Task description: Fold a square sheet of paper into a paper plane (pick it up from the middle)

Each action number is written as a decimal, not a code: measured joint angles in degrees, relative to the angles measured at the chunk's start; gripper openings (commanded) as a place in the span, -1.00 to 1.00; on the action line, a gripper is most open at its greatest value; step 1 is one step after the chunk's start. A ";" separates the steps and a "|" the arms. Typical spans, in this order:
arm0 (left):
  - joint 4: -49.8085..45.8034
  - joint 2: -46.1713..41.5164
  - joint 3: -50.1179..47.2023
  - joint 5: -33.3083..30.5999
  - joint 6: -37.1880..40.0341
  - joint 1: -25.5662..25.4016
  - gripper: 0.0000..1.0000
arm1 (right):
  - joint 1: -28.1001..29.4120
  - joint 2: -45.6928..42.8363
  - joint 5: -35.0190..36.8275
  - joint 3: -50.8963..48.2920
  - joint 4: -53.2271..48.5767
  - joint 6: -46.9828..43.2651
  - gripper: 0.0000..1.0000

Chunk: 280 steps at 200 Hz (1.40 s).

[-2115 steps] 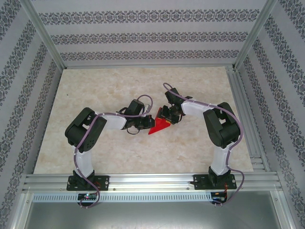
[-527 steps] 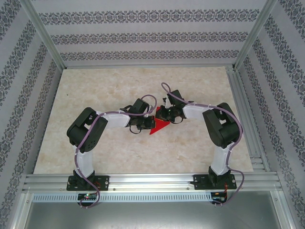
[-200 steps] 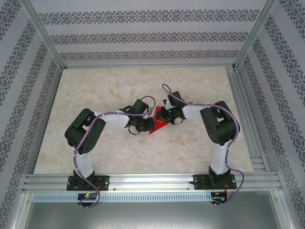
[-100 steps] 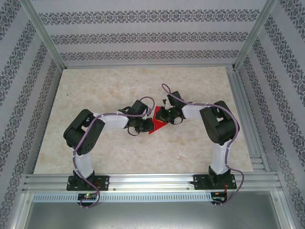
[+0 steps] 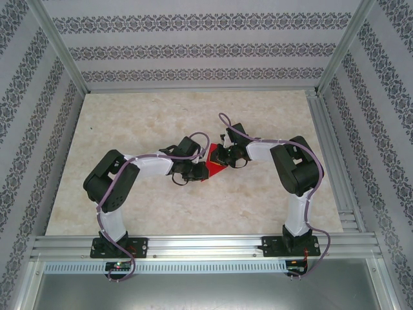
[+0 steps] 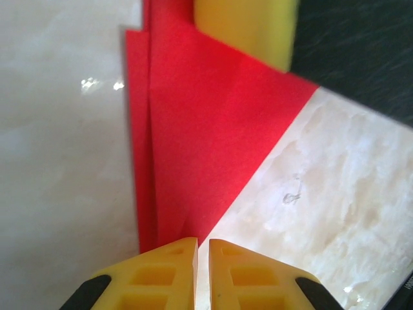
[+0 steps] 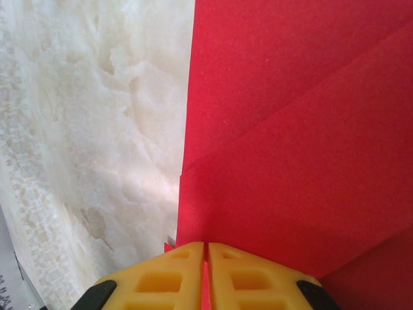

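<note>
You've L pincer (image 6: pixel 202 244) together at 9 o'clock of red paper (image 6: pixel 206 129), R pincer (image 7: pixel 205 247) together at 1: prob pinning folds flat.

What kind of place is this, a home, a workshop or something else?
Most likely a robot test cell in a lab, not a home. An aluminium frame surrounds the marble-patterned table, patterned panels wall it in, and the left arm and right arm are bolted at its near edge.
</note>
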 measured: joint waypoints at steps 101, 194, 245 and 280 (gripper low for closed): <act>3.13 -0.46 -2.93 -1.18 0.15 0.00 -0.74 | 0.00 0.48 -0.37 0.66 -0.26 -0.02 -0.76; 1.81 -4.92 0.81 -1.01 -0.35 0.00 -0.68 | 0.00 0.52 -0.37 0.66 -0.26 -0.02 -0.76; 1.79 -0.98 2.91 -2.10 -0.50 0.00 -0.73 | 0.00 0.52 -0.39 0.66 -0.26 -0.02 -0.75; 1.31 0.90 2.91 -3.61 -0.48 0.00 -0.77 | 0.00 0.55 -0.39 0.66 -0.26 -0.02 -0.75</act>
